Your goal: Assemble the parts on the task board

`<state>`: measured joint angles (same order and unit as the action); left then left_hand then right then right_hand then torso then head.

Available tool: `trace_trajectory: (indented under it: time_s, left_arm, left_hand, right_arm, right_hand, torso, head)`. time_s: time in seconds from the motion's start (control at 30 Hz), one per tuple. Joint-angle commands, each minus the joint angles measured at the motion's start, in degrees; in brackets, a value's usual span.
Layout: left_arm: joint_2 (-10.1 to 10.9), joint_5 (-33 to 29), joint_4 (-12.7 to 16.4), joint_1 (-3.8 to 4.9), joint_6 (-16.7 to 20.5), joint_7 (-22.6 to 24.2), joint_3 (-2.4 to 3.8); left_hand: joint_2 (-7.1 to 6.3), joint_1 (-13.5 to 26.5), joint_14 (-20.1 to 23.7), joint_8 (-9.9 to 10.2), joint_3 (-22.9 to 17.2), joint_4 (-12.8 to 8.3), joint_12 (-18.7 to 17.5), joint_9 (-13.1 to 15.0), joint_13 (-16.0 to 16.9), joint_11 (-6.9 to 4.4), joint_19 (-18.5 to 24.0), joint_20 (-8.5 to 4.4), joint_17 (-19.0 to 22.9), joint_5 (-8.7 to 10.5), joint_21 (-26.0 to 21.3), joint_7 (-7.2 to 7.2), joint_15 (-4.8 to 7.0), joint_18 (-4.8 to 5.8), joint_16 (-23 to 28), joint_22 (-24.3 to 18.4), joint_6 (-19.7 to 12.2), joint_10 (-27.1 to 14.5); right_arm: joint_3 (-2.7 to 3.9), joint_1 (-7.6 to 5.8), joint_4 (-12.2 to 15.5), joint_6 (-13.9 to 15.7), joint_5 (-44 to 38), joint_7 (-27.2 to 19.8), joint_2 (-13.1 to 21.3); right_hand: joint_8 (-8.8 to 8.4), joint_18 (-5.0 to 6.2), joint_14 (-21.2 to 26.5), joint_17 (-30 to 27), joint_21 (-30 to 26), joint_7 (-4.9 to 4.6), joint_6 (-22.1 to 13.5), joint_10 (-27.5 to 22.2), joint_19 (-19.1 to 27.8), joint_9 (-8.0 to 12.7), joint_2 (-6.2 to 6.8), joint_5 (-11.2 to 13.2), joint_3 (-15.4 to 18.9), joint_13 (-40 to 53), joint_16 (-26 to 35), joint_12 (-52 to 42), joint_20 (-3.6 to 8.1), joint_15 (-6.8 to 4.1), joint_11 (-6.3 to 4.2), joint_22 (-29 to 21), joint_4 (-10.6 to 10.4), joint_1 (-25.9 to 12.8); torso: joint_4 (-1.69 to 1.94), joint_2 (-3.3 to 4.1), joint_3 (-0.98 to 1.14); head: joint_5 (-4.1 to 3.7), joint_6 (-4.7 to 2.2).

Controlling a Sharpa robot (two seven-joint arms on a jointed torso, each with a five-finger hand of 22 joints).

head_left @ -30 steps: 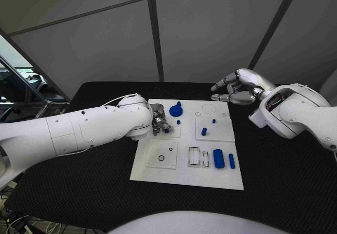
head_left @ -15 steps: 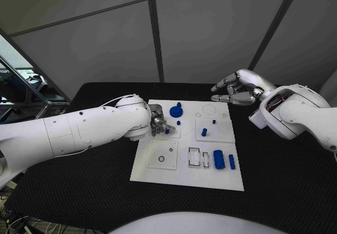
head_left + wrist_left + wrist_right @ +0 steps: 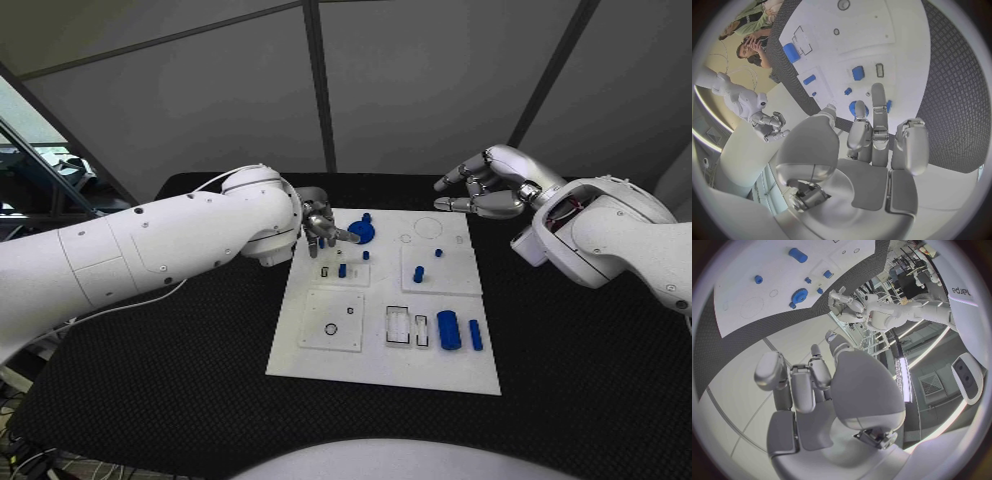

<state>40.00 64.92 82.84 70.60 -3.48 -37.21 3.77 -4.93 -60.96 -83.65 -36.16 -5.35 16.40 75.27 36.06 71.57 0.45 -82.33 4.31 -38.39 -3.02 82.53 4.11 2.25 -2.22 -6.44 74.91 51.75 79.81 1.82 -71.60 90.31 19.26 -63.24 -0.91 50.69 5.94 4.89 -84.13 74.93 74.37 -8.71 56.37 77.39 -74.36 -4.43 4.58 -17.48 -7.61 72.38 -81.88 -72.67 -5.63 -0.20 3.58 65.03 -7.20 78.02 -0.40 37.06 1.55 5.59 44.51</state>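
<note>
Task board: white. Parts: blue, e.g. round part and cylinder. Tabletop: black, fine woven texture. Left hand and right hand: silver; arms white.

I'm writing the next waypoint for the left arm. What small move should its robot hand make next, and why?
Probably move the left robot hand left, toward the small blue peg at the board's back left: its fingers hold nothing and that peg is still on the task board.
</note>
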Motion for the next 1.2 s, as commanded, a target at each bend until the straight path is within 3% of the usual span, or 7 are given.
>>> trace_trajectory:
  time_s: [0.03, 0.23, 0.47, 0.6, 0.77, 0.93, 1.2]
  left_arm:
    - [0.1, -1.6, -1.5, 1.77, -7.6, -1.5, 0.48]
    - [-1.7, -1.9, -7.7, 4.69, -10.6, -1.3, 0.54]
    - [-5.2, -2.0, -15.2, 5.91, -12.2, 0.8, -1.21]
    - [-7.0, -2.0, -18.1, 6.05, -13.6, 1.5, -2.29]
    - [-9.0, -1.7, -21.4, 5.85, -15.4, 1.9, -3.19]
    - [-10.5, -1.2, -24.1, 5.43, -15.6, 2.6, -3.49]
    - [-11.5, -0.8, -25.3, 5.02, -16.1, 2.8, -3.59]
  left_hand:
    - [0.51, -1.2, 0.0, 0.7, 1.1, 0.1, -1.0, -0.5, -1.1, 0.23, 0.9, 0.2, -0.1, -0.32, -0.9, 0.3, -0.55, -1.03, 0.4, 2.4, -0.9, -1.1]
    - [1.15, -2.2, 0.0, 1.5, 2.4, 0.1, -1.0, -1.2, -1.2, 0.52, 0.8, 0.37, -0.1, -0.32, -1.0, 0.66, -0.72, -1.0, 0.5, 2.5, -1.5, -1.2]
    - [2.08, -2.9, 0.0, 2.2, 3.3, 0.2, -0.9, -2.0, -1.3, 0.68, 0.6, 0.48, -0.1, -0.35, -0.9, 0.86, -0.82, -0.95, 0.5, 2.7, -1.8, -1.3]
    - [2.36, -3.1, -0.1, 2.3, 3.5, 0.2, -0.8, -2.2, -1.1, 0.67, 0.5, 0.49, -0.1, -0.35, -0.8, 0.84, -0.82, -0.9, 0.5, 2.9, -1.6, -1.2]
    - [2.6, -3.2, 0.0, 2.3, 3.7, 0.1, -0.8, -2.4, -1.2, 0.68, 0.6, 0.5, -0.1, -0.35, -0.9, 0.84, -0.83, -0.93, 0.5, 2.8, -1.5, -1.2]
    - [2.93, -3.6, 0.0, 2.5, 3.9, 0.1, -0.8, -2.7, -1.2, 0.69, 0.6, 0.52, -0.1, -0.35, -0.9, 0.86, -0.85, -0.94, 0.6, 2.8, -1.4, -1.2]
    - [3.38, -4.3, 0.0, 2.7, 4.2, 0.0, -0.7, -3.1, -1.1, 0.7, 0.5, 0.54, -0.2, -0.37, -0.9, 0.87, -0.86, -0.92, 0.6, 2.9, -1.2, -1.2]
  right_arm:
    - [0.05, -0.13, -0.1, 0.0, -0.1, -0.5, 0.0]
    - [0.05, -0.13, -0.2, 0.1, -0.1, -0.4, -0.1]
    - [0.04, -0.13, -0.1, 0.1, -0.1, -0.2, -0.2]
    - [0.04, -0.13, 0.0, 0.1, -0.1, -0.1, -0.2]
    - [0.04, -0.13, 0.2, 0.4, -0.2, 0.0, -0.3]
    - [0.04, -0.13, 0.3, 0.6, -0.3, 0.0, -0.2]
    - [0.05, -0.13, 0.4, 0.7, -0.3, 0.0, -0.4]
  right_hand:
    - [-0.33, 0.57, -2.8, 1.3, -0.1, -0.08, 0.0, -0.3, 0.2, 0.0, -0.2, -0.2, 0.0, 0.0, 0.4, 0.2, -0.15, -0.31, 0.18, 0.0, -0.3, -0.5]
    - [-0.33, 0.57, -2.8, 1.3, -0.1, -0.08, 0.0, -0.3, 0.2, 0.0, -0.2, -0.2, 0.0, 0.0, 0.4, 0.2, -0.15, -0.31, 0.18, 0.0, -0.3, -0.5]
    - [-0.33, 0.55, -2.8, 1.4, -0.1, -0.07, 0.0, -0.2, 0.2, 0.0, -0.21, -0.3, 0.0, 0.0, 0.3, 0.2, -0.15, -0.32, 0.17, 0.0, -0.3, -0.5]
    - [-0.33, 0.55, -2.8, 1.4, -0.1, -0.06, 0.0, -0.2, 0.2, 0.0, -0.21, -0.3, 0.0, 0.0, 0.3, 0.1, -0.15, -0.32, 0.17, 0.0, -0.4, -0.5]
    - [-0.33, 0.56, -2.8, 1.3, -0.1, -0.06, 0.0, -0.3, 0.2, 0.0, -0.23, -0.3, 0.0, 0.0, 0.4, 0.2, -0.15, -0.32, 0.16, 0.0, -0.4, -0.5]
    - [-0.33, 0.56, -2.8, 1.3, -0.1, -0.06, 0.0, -0.3, 0.2, 0.0, -0.23, -0.3, 0.0, 0.0, 0.4, 0.2, -0.15, -0.32, 0.16, 0.0, -0.4, -0.5]
    - [-0.33, 0.55, -2.8, 1.4, -0.1, -0.05, 0.0, -0.3, 0.2, 0.0, -0.27, -0.3, 0.0, -0.1, 0.4, 0.2, -0.15, -0.33, 0.16, 0.0, -0.4, -0.6]
  torso:
    - [0.02, 0.07, 0.02]
    - [0.02, 0.07, 0.03]
    - [-0.34, 0.39, -0.01]
    - [-0.4, 0.61, -0.01]
    - [-0.39, 0.56, -0.05]
    - [-0.39, 0.53, -0.05]
    - [-0.51, 0.53, 0.03]
  head:
    - [-0.02, -0.14]
    - [0.2, -0.59]
    - [0.96, -0.91]
    - [1.05, -1.09]
    - [1.15, -1.0]
    - [1.23, -0.88]
    - [1.42, -0.79]
